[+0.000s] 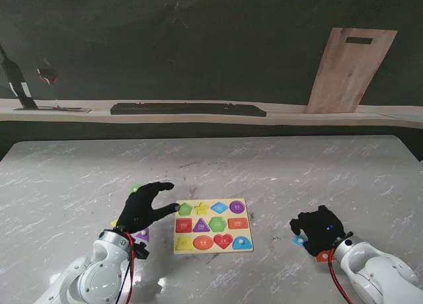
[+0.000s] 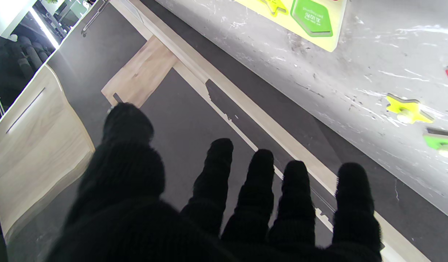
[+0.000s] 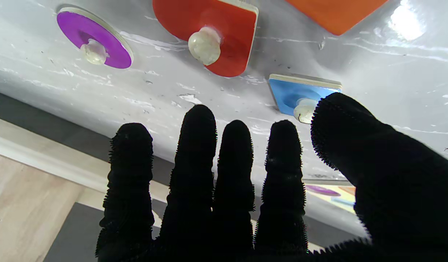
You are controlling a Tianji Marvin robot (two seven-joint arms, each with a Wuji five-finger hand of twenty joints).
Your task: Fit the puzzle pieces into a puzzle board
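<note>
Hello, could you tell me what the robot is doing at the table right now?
It is working on a shape puzzle. The yellow puzzle board lies on the marble table between its two gloved hands. The left hand hovers open beside the board's left edge, holding nothing, with loose star and green pieces lying nearby. The right hand is open over loose pieces on the right: a blue one, a red one and a purple disc.
</note>
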